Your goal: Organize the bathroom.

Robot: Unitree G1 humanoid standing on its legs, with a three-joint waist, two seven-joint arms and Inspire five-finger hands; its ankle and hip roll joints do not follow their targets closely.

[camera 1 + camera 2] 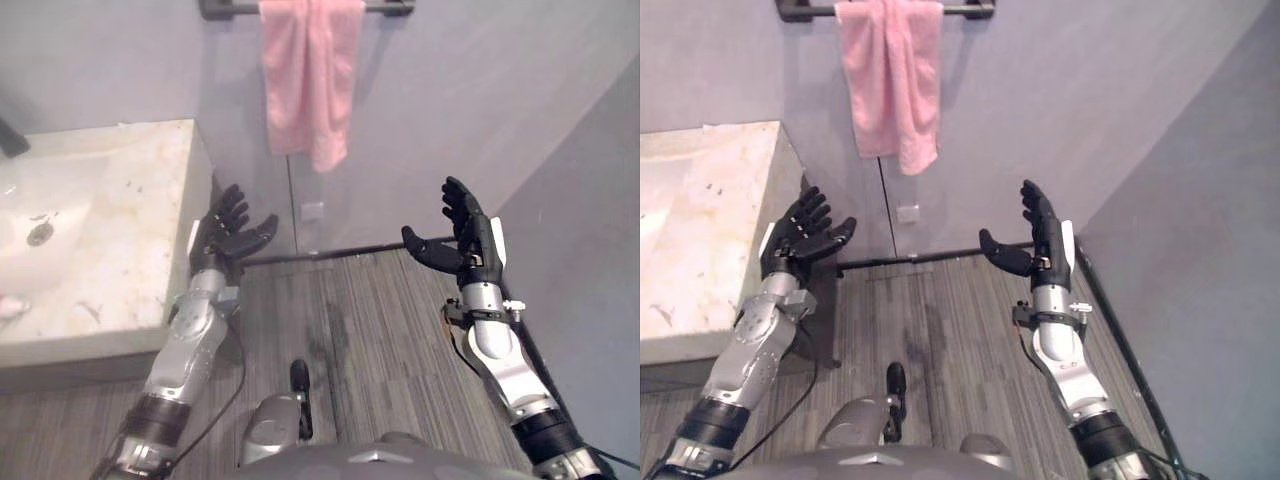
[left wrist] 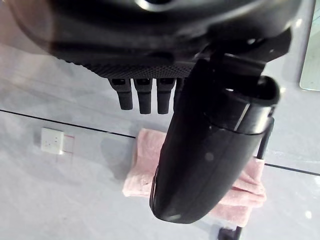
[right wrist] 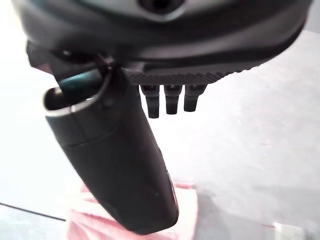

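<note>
Grey walls (image 1: 450, 90), striped wood-look floor (image 1: 370, 330), pale counter (image 1: 130, 230).

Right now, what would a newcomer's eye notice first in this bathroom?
The pink towel draped over a dark rail on the grey wall, straight ahead. Below it, the left robot hand and right robot hand are raised, open and empty. The pale sink counter stands at the left.

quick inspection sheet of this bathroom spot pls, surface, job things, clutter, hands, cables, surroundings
surface: grey striped plank floor, dark stain near the middle.
job's things: pink cloth towel draped over a dark wall-mounted bar, hanging unevenly.
clutter: nothing seen.
hands: left hand open beside the counter, holding nothing; right hand open, raised, holding nothing.
cables: thin black ones along both robot arms.
surroundings: pale marbled stone counter with a white basin; grey tiled wall; small white wall plate.
</note>
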